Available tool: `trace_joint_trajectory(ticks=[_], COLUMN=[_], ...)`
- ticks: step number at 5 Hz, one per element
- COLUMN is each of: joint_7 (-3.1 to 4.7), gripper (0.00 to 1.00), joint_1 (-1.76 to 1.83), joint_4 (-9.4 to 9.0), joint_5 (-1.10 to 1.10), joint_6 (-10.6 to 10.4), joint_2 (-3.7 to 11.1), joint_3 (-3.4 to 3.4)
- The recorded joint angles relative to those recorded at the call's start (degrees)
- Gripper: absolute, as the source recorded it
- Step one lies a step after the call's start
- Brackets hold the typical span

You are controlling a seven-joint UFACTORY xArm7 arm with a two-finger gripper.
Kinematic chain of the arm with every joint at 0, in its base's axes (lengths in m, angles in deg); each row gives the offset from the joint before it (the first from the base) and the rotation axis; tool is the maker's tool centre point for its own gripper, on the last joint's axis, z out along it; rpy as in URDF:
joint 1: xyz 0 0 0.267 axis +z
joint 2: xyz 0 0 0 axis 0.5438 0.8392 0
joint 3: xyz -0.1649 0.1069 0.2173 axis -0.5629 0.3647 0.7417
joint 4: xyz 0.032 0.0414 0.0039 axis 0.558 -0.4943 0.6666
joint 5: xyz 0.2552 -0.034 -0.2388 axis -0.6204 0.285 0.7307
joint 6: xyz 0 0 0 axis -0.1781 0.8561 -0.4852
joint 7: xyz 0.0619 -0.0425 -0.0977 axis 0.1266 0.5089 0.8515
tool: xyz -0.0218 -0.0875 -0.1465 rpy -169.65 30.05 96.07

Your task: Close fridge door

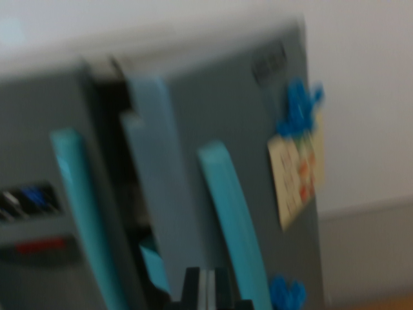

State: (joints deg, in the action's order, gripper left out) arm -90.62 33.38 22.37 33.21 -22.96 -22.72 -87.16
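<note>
Everything looks smeared, like the camera was moving fast. No edge is sharp. The fridge (213, 129) is a soft grey shape, and its teal handles (235, 226) look fuzzy at the sides. The note (297, 177) on the door is too blurry to read. The light is soft and even, quite bright on the pale wall (368, 97). The gap (113, 123) by the door is dark. There is no glare and no hard shadow.
</note>
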Motion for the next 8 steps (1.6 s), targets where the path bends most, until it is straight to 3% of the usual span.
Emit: trace_joint_trajectory(ticks=[1,2,3,4,5,6,7,8], joint_7=[0.00,0.00,0.00,0.00,0.00,0.00,0.00,0.00], gripper=[1.00,1.00,1.00,1.00,1.00,1.00,1.00,1.00], joint_1=[0.00,0.00,0.00,0.00,0.00,0.00,0.00,0.00], joint_4=[0.00,0.00,0.00,0.00,0.04,0.04,0.57,0.57], joint_5=[0.00,0.00,0.00,0.00,0.00,0.00,0.00,0.00], joint_6=[0.00,0.00,0.00,0.00,-0.01,-0.01,-0.01,-0.01], joint_2=[4.32,4.32,8.69,8.69,12.59,12.59,15.83,15.83], joint_3=[-1.18,-1.18,-2.12,-2.12,-2.85,-2.85,-3.52,-3.52])
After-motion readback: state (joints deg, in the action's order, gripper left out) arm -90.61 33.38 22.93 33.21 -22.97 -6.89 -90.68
